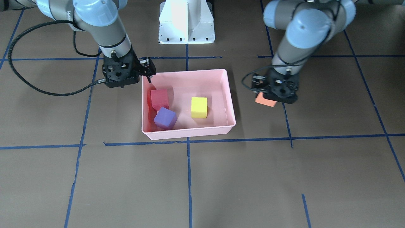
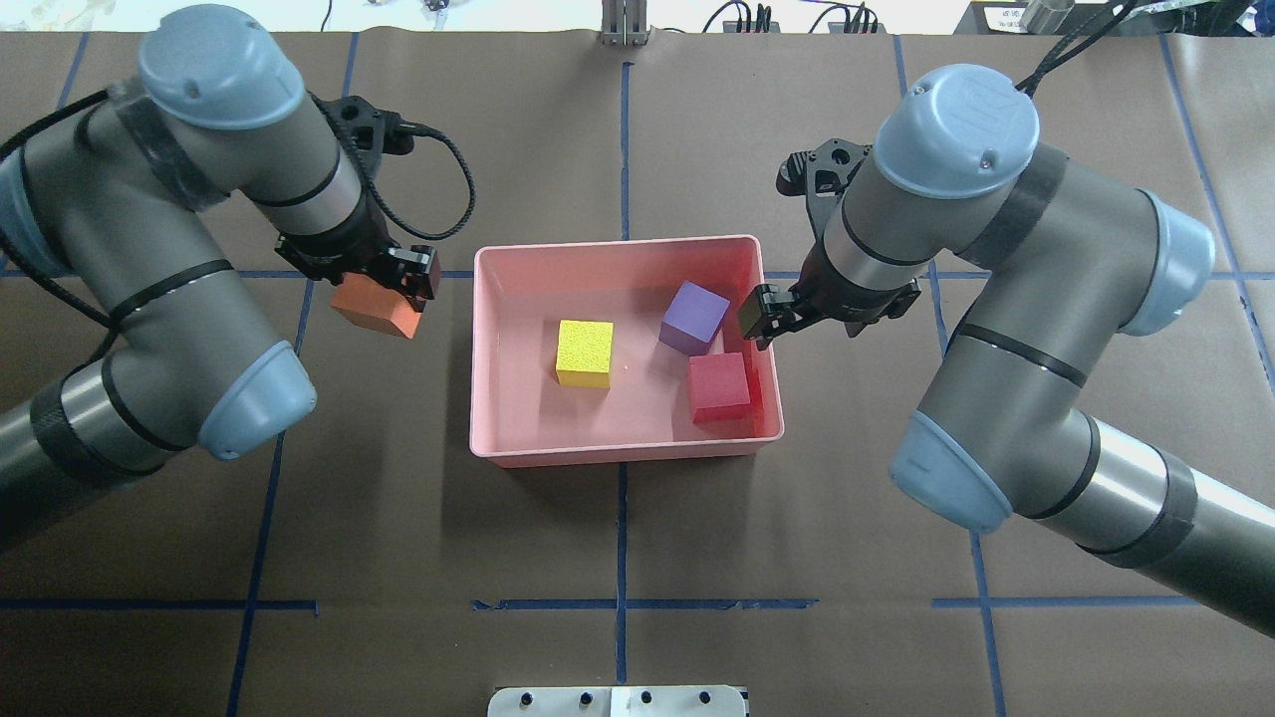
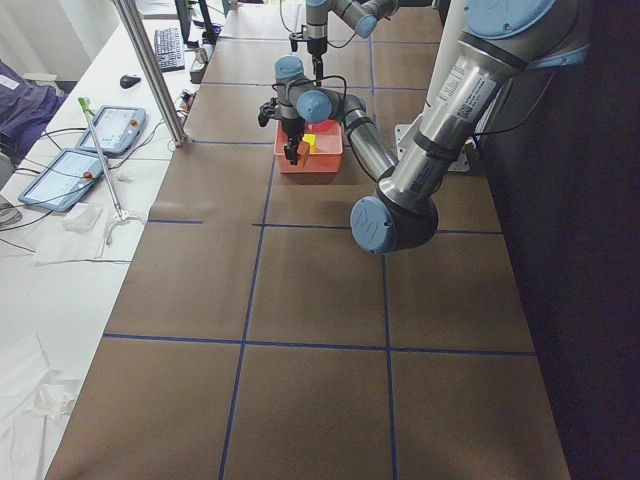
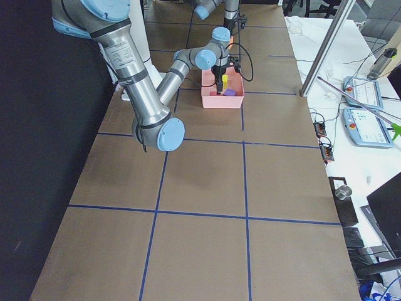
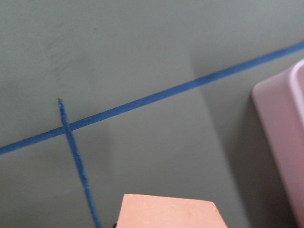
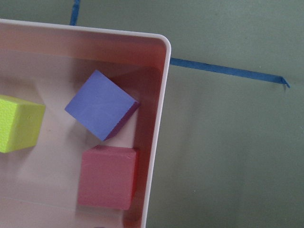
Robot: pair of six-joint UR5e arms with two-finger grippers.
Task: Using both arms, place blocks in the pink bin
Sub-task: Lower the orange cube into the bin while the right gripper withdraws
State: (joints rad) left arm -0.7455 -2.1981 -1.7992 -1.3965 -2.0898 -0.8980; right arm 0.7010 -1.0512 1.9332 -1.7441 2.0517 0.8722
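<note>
The pale-pink bin (image 2: pixel 618 242) sits flat on the brown desk (image 2: pixel 618 538). Three cubes rest on its floor. The yellow-green block (image 2: pixel 585 353) stands alone near the middle. The purple block (image 2: pixel 694 317), turned at an angle, and the red block (image 2: pixel 719 387) lie close together by the right end wall. The orange block (image 2: pixel 374 306) is outside the bin, clamped in the left tool (image 2: pixel 379 289) beside the left end wall.

Your robot's left arm (image 2: pixel 169 269) and right arm (image 2: pixel 1056 249) are grey tubes with light-blue joint caps, black bands and looping black cables (image 1: pixel 60 94).
</note>
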